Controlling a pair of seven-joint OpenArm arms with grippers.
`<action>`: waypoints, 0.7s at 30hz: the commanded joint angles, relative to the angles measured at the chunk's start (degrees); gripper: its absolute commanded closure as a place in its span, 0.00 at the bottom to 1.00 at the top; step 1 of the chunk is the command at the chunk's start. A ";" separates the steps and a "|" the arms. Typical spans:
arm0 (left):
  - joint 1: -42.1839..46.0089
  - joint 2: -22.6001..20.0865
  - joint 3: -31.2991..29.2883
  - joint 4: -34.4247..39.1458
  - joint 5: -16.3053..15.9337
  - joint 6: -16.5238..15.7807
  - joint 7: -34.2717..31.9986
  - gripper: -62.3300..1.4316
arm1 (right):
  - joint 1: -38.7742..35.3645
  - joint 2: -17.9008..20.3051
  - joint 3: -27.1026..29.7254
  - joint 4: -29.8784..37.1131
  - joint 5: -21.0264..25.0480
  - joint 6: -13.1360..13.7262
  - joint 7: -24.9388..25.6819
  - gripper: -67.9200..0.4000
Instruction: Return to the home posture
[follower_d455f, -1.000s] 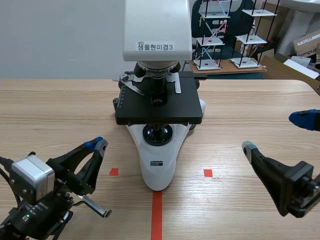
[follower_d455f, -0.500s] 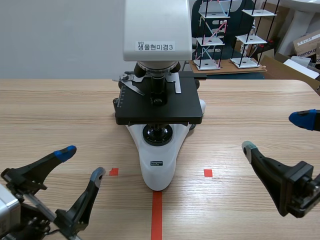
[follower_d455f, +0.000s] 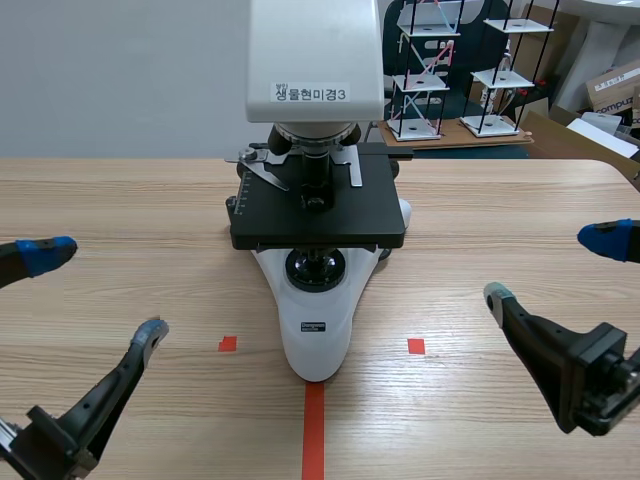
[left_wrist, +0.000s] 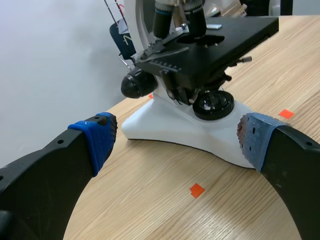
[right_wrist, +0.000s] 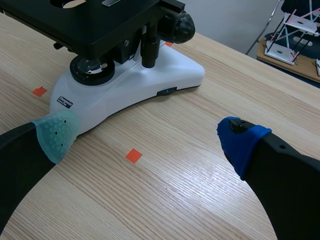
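Note:
A white and black microscope (follower_d455f: 318, 215) stands at the table's middle, with a white label on its head. My left gripper (follower_d455f: 98, 292) hovers low at the front left, open wide, nothing between its fingers. In the left wrist view the left gripper (left_wrist: 175, 141) faces the microscope (left_wrist: 195, 80) from the side, its base well ahead of the pads. My right gripper (follower_d455f: 552, 266) sits at the front right, also open and empty. In the right wrist view the right gripper (right_wrist: 147, 137) looks at the microscope (right_wrist: 125, 75) base from the other side.
Small wire-frame shelf models (follower_d455f: 460, 70) stand on a board behind the table at the back right. Cardboard boxes (follower_d455f: 612, 95) lie at the far right. The table's right edge (follower_d455f: 625, 170) runs close to my right arm.
My left gripper went from shut to wide open. Its fingers swung out from the front left toward the table's left edge, and the wrist body dropped out of view. The right arm stayed still.

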 joint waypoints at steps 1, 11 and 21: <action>0.92 -0.07 -0.17 0.50 -0.50 0.04 0.26 0.13 | 0.50 0.00 0.44 0.55 0.39 -0.24 0.57 0.11; 3.91 -0.20 -0.17 5.14 -0.48 1.18 5.53 0.13 | 0.50 0.00 0.44 0.55 0.39 -0.24 0.37 0.11; 3.91 -0.20 -0.17 5.14 -0.46 1.18 5.33 0.13 | 0.48 0.00 0.44 0.52 0.39 -0.24 0.15 0.11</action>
